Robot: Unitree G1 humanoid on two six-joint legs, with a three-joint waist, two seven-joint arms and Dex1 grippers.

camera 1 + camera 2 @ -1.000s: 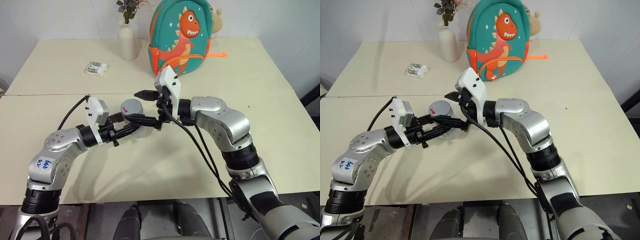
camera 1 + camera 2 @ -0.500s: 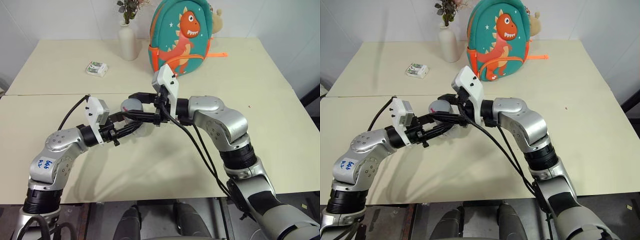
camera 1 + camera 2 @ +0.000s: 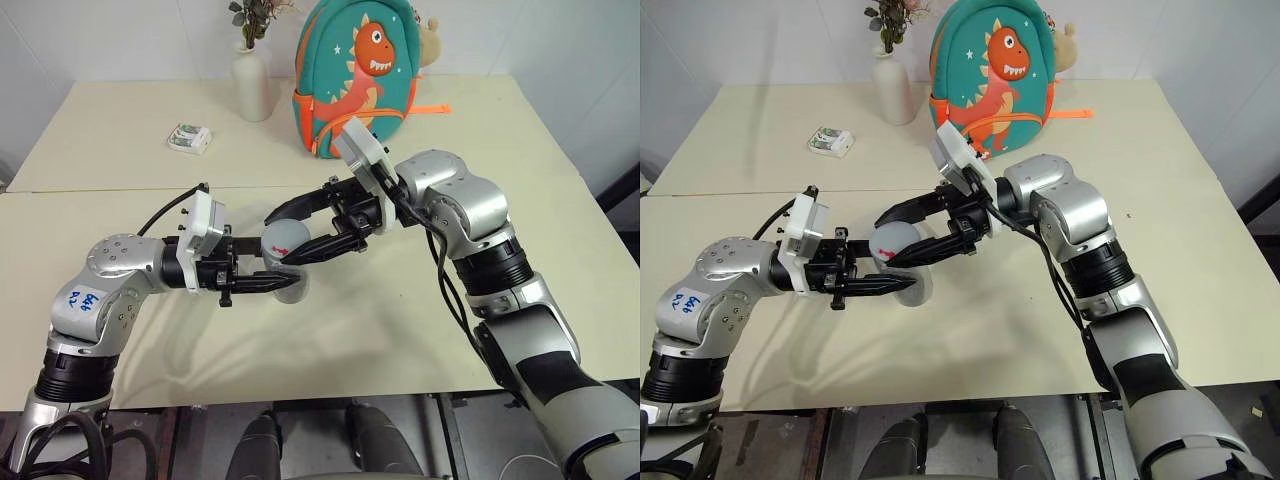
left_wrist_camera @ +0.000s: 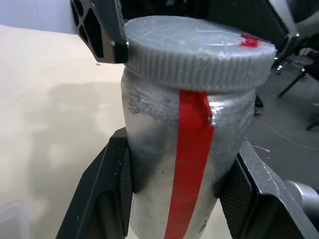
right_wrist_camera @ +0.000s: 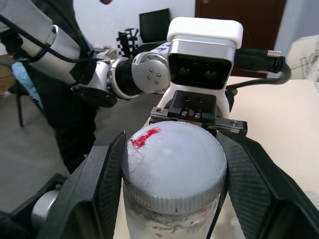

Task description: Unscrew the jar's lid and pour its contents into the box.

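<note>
The jar (image 4: 184,174), silvery-grey with a red stripe down its wall, hangs upright above the table's near half. My left gripper (image 3: 895,285) is shut on its body, one black finger (image 4: 107,199) on each side. The round grey lid (image 5: 172,164), with a small red mark on top, sits on the jar. My right gripper (image 3: 280,240) reaches in from the right and is shut on the lid's rim. The jar's walls hide the contents. A clear plastic corner (image 4: 9,219), possibly the box, lies on the table at the edge of the left wrist view.
A teal dinosaur backpack (image 3: 365,75) and a white flower vase (image 3: 252,85) stand at the back of the table (image 3: 560,250). A small white-and-green packet (image 3: 190,137) lies at the back left. A seam (image 3: 80,190) splits the tabletop behind my left arm.
My right gripper, open beside the lid a second ago, has closed on it, and its wrist has turned. Both arms have drawn the jar nearer and a little to the right.
</note>
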